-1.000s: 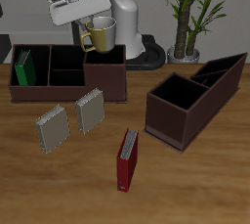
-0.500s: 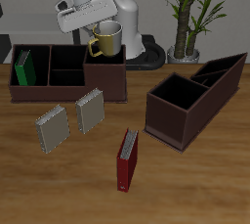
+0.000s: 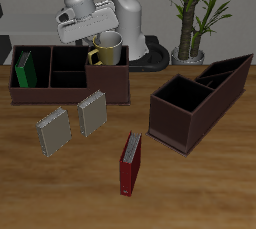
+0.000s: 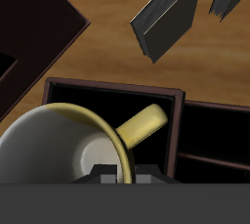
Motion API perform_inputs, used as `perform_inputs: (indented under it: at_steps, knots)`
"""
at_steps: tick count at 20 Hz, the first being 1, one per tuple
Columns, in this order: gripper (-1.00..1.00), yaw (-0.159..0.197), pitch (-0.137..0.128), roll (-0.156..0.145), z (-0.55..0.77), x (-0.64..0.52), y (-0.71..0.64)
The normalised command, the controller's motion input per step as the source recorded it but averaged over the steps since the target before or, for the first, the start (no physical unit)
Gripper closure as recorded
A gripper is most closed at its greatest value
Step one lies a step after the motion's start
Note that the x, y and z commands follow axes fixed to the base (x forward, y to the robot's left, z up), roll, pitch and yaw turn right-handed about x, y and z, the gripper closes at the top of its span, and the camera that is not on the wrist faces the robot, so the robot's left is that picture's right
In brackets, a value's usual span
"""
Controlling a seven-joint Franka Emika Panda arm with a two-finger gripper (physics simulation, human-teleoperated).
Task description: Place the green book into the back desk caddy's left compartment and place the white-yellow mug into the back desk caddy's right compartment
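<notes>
The white-yellow mug point(image 3: 108, 47) hangs tilted from my gripper point(image 3: 98, 39), which is shut on its rim. Its lower part dips below the rim of the right compartment point(image 3: 108, 77) of the back desk caddy point(image 3: 70, 95). In the wrist view the mug point(image 4: 59, 155), with its yellow handle point(image 4: 143, 125), hangs over that dark compartment point(image 4: 146, 164), close under my gripper point(image 4: 122, 175). The green book point(image 3: 23, 70) stands upright in the left compartment at the caddy's other end.
Two grey books lie in front of the back caddy. A red book point(image 3: 130, 162) lies near the table's front edge. A sloping-rimmed dark caddy point(image 3: 195, 101) stands beside them. A potted plant point(image 3: 195, 13) stands at the back.
My gripper has moved down and turned, carrying the mug from above the caddy's rim down into the top of the right compartment. Nothing else has moved.
</notes>
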Motion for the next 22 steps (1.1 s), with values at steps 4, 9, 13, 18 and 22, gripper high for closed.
perform_inputs:
  at_steps: [4, 9, 13, 18, 22]
  knots:
    - [1.00, 0.007, 0.070, -0.054, -0.17, 0.14, -0.09]
    - [-1.00, -0.011, 0.062, -0.042, -0.15, 0.16, 0.06]
    - [-1.00, -0.003, 0.008, 0.015, 0.05, 0.03, 0.11]
    - [-1.00, 0.015, -0.022, 0.008, 0.16, 0.01, 0.18]
    - [-1.00, 0.007, -0.045, 0.015, 0.23, -0.06, 0.10]
